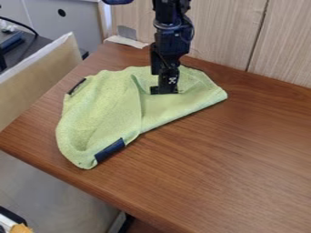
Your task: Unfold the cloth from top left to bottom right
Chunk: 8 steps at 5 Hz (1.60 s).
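The black gripper [164,90] hangs down over the upper middle of the green cloth [100,109], low at its surface, just right of a raised fold. The gripper points nearly straight down; whether it is open or closed, and whether it holds any cloth, cannot be made out. The cloth lies folded and rumpled on the brown table, with a long slanting edge from its right corner down toward the lower left. A dark patch [110,150] is on its lower edge, and a smaller dark strip [76,86] on its upper left edge.
The brown wooden table [224,168] extends right and toward the front. A light wood-panel wall [279,41] stands along its back edge. A beige board [39,75] borders the left side. Tape [126,41] lies at the table's back left corner.
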### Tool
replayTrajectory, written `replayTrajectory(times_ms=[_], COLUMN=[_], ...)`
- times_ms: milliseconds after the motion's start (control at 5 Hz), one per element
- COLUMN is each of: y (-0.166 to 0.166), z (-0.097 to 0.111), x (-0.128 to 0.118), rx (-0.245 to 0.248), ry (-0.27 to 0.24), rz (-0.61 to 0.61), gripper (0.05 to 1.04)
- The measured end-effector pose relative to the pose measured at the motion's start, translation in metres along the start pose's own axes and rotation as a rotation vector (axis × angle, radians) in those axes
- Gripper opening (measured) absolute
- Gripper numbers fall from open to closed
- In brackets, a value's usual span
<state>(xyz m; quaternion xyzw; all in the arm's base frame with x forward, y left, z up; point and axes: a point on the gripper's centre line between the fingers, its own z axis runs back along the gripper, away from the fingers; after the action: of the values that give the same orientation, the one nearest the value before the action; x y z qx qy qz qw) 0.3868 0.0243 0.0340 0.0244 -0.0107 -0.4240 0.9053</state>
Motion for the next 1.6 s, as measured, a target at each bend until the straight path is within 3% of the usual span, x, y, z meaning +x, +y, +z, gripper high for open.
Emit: replayTrajectory(times_ms=[200, 400, 600, 800, 1000, 1200, 1600], y=[0.0010, 0.0050, 0.0068, 0.0092, 0.0093, 0.0095, 0.0094], z=[-0.0173, -0.0212, -0.0233, -0.0210, -0.0207, -0.0207, -0.0208], x=[0.0003, 0.0029, 0.0031, 0.0048, 0.0041, 0.0042, 0.0050], rx=[-0.031, -0.038, -0.040, -0.033, -0.032, -0.031, -0.036], ry=[0.030, 0.039, 0.039, 0.033, 0.038, 0.038, 0.026], rz=[-0.016, -0.019, -0.018, -0.015, -0.014, -0.008, 0.002], gripper=[1.001, 0.950, 0.695, 0.368, 0.170, 0.065, 0.055])
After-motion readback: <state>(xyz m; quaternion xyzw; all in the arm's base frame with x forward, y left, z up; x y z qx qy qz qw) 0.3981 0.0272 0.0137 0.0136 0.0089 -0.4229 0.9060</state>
